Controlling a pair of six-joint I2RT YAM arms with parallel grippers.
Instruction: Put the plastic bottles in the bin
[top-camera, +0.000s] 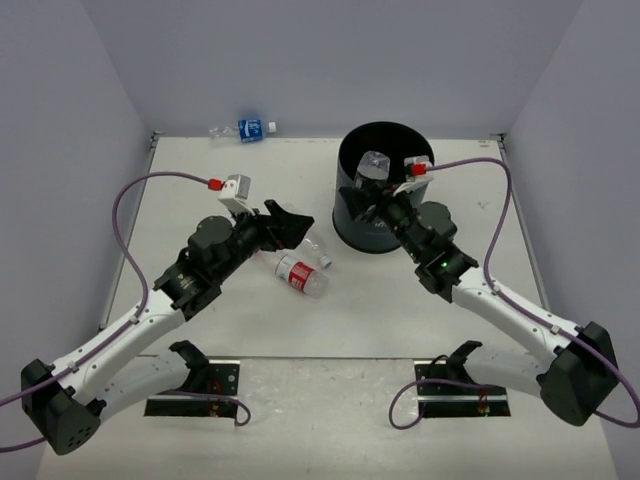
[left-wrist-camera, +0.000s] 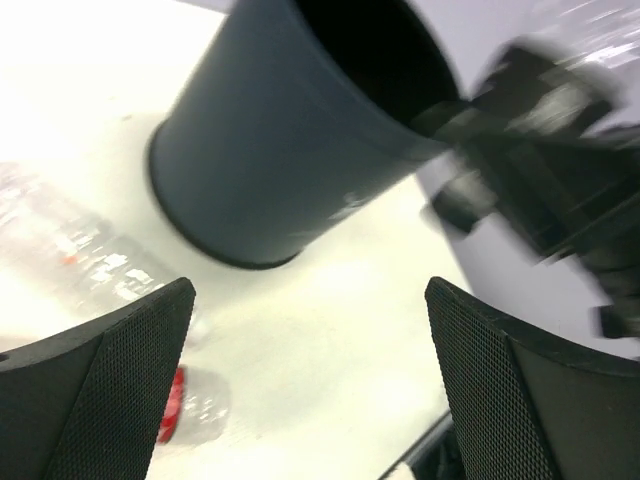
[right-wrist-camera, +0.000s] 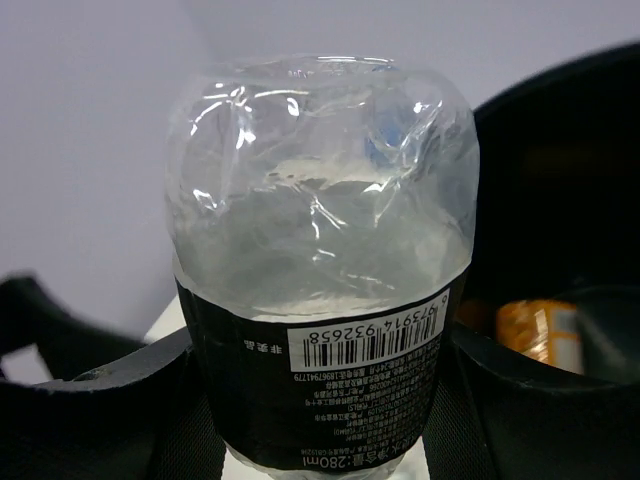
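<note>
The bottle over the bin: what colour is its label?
Black label with white print, clearest in the right wrist view.

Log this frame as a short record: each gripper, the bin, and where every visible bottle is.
left gripper: open, nothing between the fingers, above the table left of the bin
right gripper: shut on the black-labelled bottle, held over the bin's mouth
bin: upright; an orange bottle shows inside
near left gripper: red-labelled bottle and clear bottle, both lying on the table
far edge: blue-labelled bottle, lying down
</note>
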